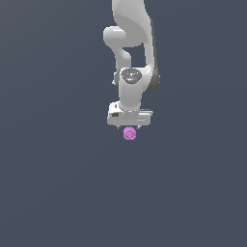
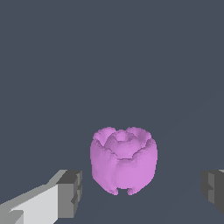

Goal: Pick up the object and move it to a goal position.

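The object (image 1: 129,133) is a small magenta-purple lumpy blob with a ringed face. In the exterior view it sits just below the white hand of my gripper (image 1: 129,127). In the wrist view the object (image 2: 124,159) lies between the two dark fingertips (image 2: 70,191). There is a clear gap on each side, and it sits closer to one finger than to the other. The gripper (image 2: 142,189) is open wide and touches nothing. The blob is much narrower than the finger gap.
The white arm (image 1: 130,43) rises behind the gripper in the exterior view. Everything around is a flat, plain dark grey-blue surface with no other objects, edges or goal marker showing.
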Controlling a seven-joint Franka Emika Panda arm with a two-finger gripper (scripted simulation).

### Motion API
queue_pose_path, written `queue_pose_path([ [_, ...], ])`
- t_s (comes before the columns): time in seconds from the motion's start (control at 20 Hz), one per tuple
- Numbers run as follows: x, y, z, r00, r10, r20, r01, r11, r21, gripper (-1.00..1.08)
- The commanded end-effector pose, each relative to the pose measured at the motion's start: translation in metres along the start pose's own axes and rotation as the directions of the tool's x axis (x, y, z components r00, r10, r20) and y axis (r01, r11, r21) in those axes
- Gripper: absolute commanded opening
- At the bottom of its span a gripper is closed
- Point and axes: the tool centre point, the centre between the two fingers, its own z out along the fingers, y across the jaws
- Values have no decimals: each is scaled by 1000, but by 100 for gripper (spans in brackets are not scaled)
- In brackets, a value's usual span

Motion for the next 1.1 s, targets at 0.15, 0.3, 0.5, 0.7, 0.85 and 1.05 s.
queue_pose_path([
  [0.15,-10,-8,9,1000,-9,1,9,1000,2,100],
  [0.3,-9,-7,8,1000,-8,2,8,1000,2,100],
  [0.5,-10,-7,15,1000,-8,2,8,1000,2,100],
  [0.7,-11,-7,32,1000,-8,2,8,1000,2,100],
  [0.85,-11,-7,46,1000,-8,2,8,1000,2,100],
  [1.05,-11,-8,57,1000,-9,2,9,1000,2,100],
])
